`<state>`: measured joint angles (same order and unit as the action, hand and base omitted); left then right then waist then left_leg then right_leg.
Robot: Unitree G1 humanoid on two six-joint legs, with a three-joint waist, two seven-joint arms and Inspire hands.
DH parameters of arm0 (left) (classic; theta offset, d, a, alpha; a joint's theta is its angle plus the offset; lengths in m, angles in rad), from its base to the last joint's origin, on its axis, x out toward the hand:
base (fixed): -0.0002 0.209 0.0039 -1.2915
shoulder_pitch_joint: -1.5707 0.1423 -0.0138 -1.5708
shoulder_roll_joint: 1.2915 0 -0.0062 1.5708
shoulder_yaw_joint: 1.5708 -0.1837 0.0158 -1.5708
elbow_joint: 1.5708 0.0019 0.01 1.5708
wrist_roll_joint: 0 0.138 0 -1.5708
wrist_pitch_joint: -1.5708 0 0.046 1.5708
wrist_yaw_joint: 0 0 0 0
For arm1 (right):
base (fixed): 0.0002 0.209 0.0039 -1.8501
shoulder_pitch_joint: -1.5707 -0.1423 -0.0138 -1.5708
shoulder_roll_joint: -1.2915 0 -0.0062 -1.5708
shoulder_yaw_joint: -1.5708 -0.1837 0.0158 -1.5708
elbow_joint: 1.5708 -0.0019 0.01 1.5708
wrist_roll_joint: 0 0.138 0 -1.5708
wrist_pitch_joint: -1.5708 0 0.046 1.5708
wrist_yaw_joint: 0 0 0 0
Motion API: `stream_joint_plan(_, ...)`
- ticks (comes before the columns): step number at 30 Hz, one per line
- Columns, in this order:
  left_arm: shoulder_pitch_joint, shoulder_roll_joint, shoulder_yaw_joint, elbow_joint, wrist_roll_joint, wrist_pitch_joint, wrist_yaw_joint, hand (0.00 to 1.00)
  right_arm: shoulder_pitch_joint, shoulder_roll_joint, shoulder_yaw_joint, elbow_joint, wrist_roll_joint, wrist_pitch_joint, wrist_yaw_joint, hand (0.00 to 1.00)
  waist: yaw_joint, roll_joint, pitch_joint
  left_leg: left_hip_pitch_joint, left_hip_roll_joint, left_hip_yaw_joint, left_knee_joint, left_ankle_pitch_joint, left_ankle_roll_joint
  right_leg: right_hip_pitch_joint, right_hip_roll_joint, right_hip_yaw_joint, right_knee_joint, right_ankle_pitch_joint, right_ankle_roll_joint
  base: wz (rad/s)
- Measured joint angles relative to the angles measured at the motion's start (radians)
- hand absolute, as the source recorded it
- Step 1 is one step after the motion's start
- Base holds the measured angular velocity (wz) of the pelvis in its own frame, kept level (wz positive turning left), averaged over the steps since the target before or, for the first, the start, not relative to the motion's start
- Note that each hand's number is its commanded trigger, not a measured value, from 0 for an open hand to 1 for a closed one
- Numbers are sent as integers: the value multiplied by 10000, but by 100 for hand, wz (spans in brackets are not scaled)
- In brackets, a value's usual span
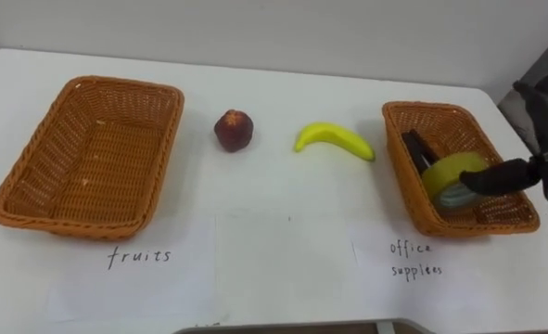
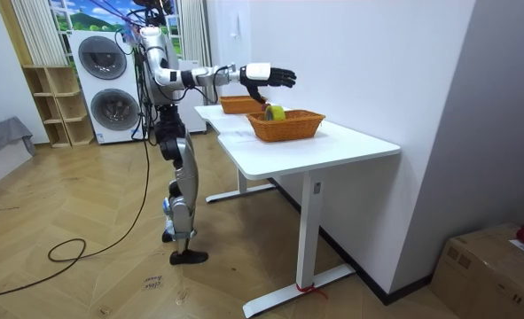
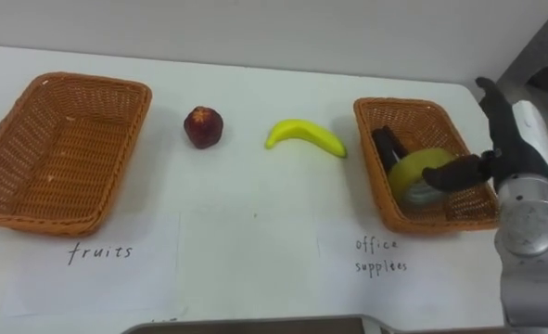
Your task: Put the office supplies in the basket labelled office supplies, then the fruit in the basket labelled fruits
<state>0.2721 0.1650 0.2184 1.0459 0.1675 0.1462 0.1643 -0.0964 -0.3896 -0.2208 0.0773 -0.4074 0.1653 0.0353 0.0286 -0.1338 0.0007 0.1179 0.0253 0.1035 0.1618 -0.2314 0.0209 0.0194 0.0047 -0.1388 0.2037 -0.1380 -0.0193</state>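
Right hand (image 3: 522, 139), fingers spread and holding nothing, hovers just above the tape roll (image 3: 408, 173) lying in the office-supplies basket (image 3: 436, 121).

I count one white table (image 1: 283, 199) and two wicker baskets on it: the nine o'clock basket (image 1: 46, 139) and the three o'clock basket (image 1: 399, 176). Between them are two pieces of fruit: one red apple (image 1: 234, 130), and one banana (image 1: 334, 139) at its three o'clock. The three o'clock basket holds two items: one yellow-green tape roll (image 1: 452, 172) and one dark object (image 1: 416, 148) I cannot name. There are two handwritten labels (image 1: 139, 256), one at each basket's six o'clock. I also count one right hand (image 1: 515, 174).
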Motion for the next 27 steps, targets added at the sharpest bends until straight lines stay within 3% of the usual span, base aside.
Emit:
stream_joint_plan(20,-32,14,148,33,1,-10,-68,0,-28,-11,-667,-1675,-313,115,-98,0,-159,-31,-3,140,5,172,-99,-3,6,-28,5,165,166,-1,1,-2)
stream_joint_plan(27,-126,19,154,34,-6,-18,-69,0,-561,-14,-671,-1727,-375,116,-98,0,-216,-84,-9,128,2,297,-76,0,6,-141,29,289,221,0,1,-6)
